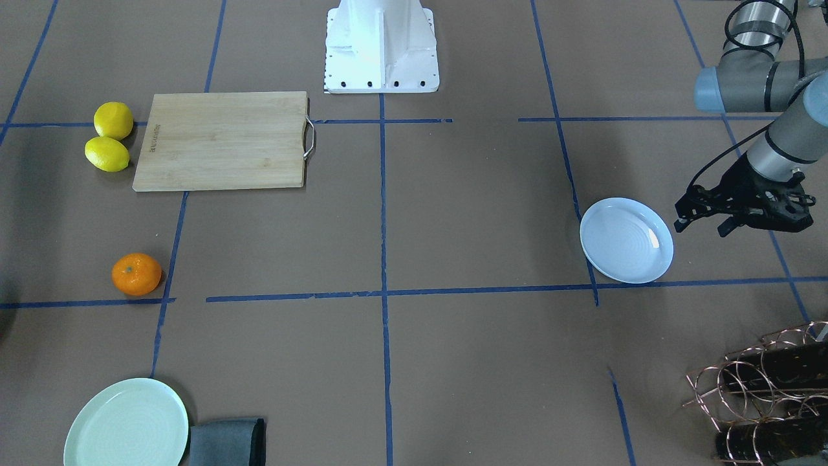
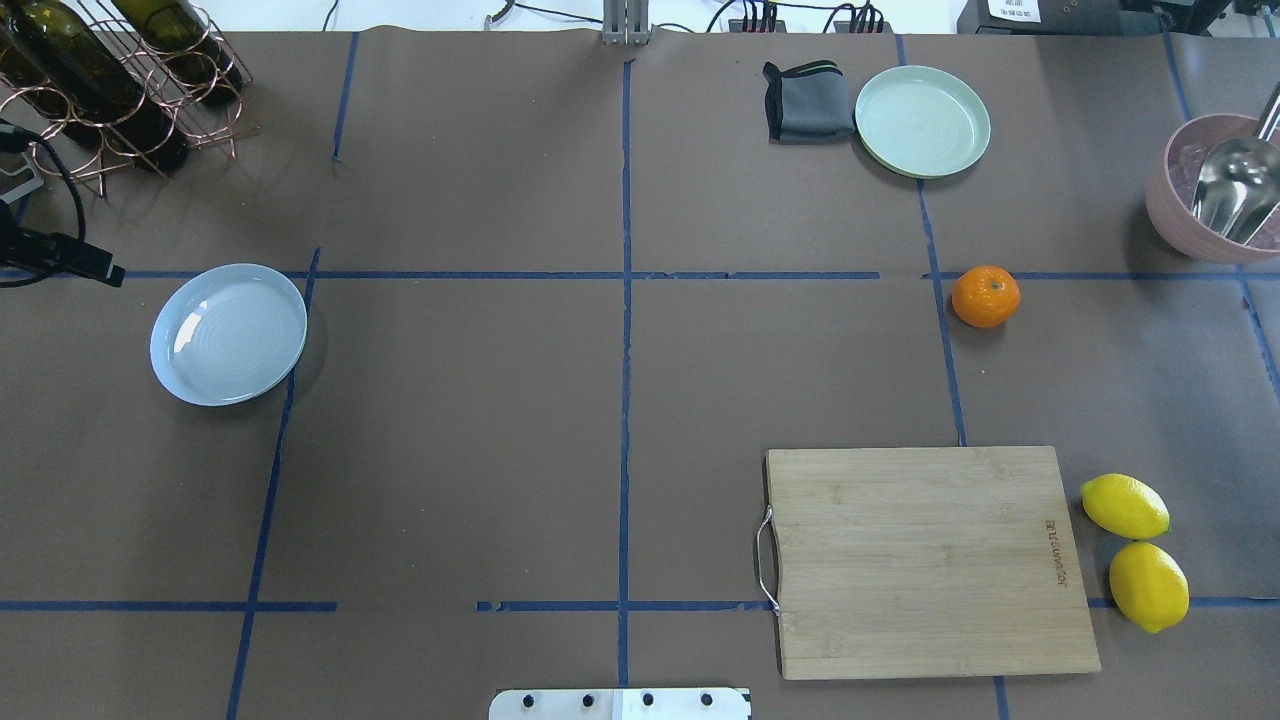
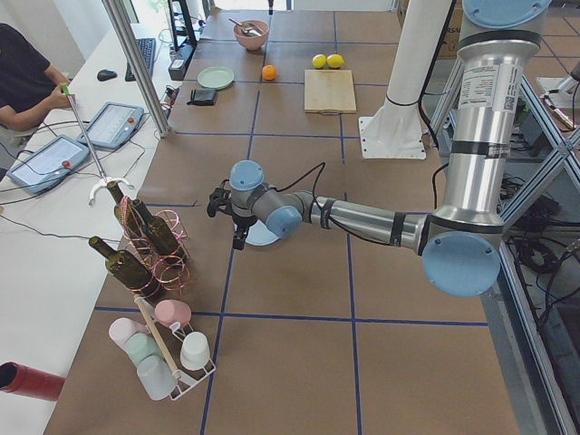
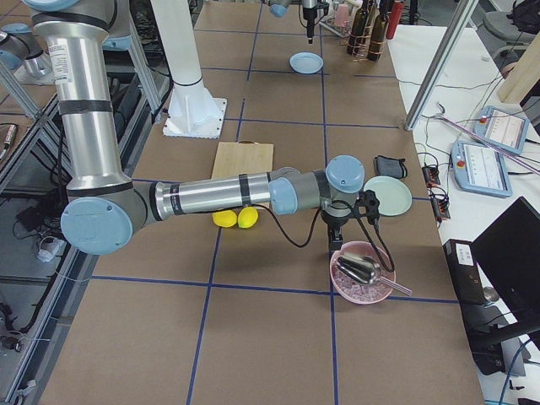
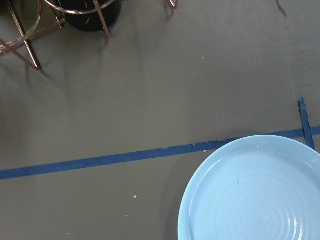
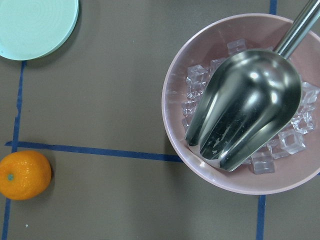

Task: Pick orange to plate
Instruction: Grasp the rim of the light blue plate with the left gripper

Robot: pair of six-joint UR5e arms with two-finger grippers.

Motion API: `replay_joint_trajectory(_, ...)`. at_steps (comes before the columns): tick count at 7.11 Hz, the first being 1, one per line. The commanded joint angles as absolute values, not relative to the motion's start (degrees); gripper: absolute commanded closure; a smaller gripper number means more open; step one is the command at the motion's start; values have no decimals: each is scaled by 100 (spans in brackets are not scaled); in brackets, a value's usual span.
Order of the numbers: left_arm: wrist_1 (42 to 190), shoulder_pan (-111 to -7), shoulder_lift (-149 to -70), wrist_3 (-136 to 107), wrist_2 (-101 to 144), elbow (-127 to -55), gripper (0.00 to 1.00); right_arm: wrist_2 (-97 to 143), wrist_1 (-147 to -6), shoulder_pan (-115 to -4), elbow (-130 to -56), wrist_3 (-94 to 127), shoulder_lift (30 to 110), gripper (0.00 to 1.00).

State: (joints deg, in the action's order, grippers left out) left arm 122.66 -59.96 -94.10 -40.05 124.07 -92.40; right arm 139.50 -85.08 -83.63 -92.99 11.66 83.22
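Pink bowl [image 6: 172, 120] of ice with its steel scoop [image 6: 245, 105] fills the right wrist view, and the orange [image 6: 24, 175] sits on the tabletop [image 2: 480, 420] near it, off to one side, so the right pincer [image 4: 335, 236], hanging by the bowl, belongs to the nearer arm. Being round, the fruit offers no long axis. The bluish-white plate [image 2: 228, 335] lies bare, well apart across the tabletop, just beside the left pincer [image 1: 705, 219]. Neither wrist view shows its own pincer, and elsewhere both are small or dark, but both are open.
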Motion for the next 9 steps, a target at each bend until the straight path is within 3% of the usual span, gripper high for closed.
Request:
replay_joint_trajectory(1,12766,-5714,-9457,-4409,12148,-8888,15,13948,-8508,-8358,-9316,1248,8288,0)
replay_joint_trajectory(9,13210,-5282,-9475,-4755,11821,-8535,38,13948,-8508,-8358,-9325,1257,8288,0)
